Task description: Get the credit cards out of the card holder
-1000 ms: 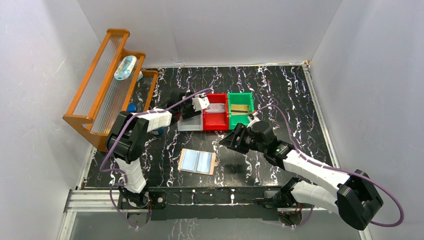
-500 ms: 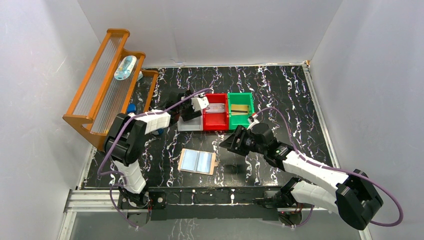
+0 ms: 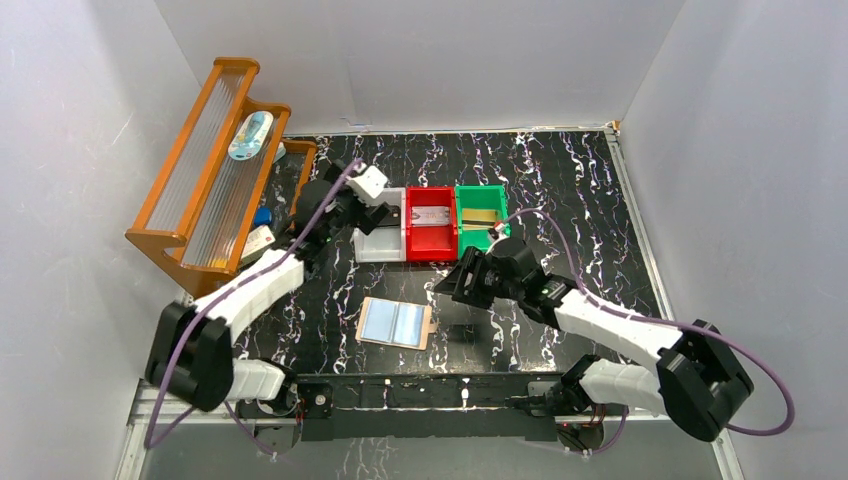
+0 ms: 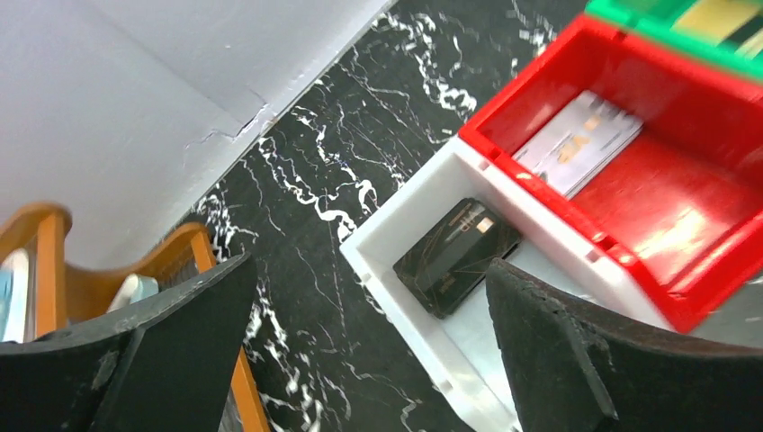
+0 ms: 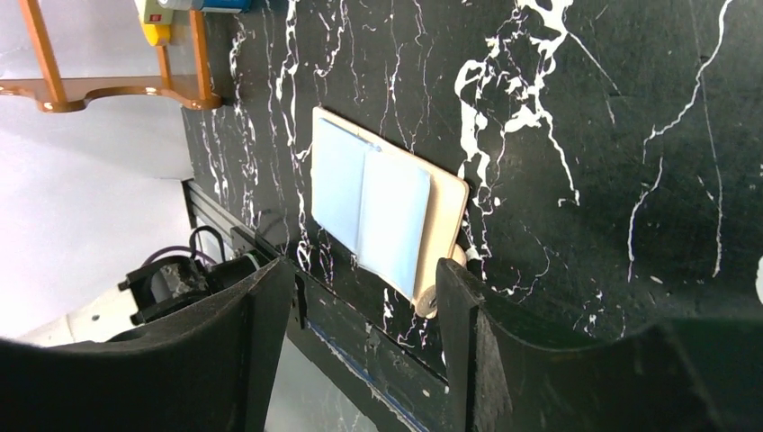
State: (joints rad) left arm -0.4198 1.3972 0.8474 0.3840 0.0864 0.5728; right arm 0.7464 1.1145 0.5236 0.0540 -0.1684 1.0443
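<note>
The tan card holder [image 3: 395,323] lies open and flat near the table's front edge, its pale blue pockets [image 5: 373,202] facing up. A black card [image 4: 457,256] rests in the white bin [image 3: 382,248]. A silver card [image 4: 580,144] is in the red bin [image 3: 431,240], and a gold card [image 3: 478,217] in the green bin [image 3: 481,240]. My left gripper [image 3: 345,210] hangs wide open and empty above the white bin's left corner [image 4: 369,270]. My right gripper [image 3: 455,280] is open and empty just right of the holder, its fingers [image 5: 454,297] near the strap tab [image 5: 432,301].
An orange wooden rack [image 3: 210,160] stands along the left wall with a blue-white item [image 3: 250,135] on its top shelf and small items under it. White walls close in the black marbled table [image 3: 560,190] on three sides. A metal rail [image 3: 420,390] runs along the front edge.
My left gripper opened wide and rose up from the white bin, where the black card now lies. My right gripper barely moved.
</note>
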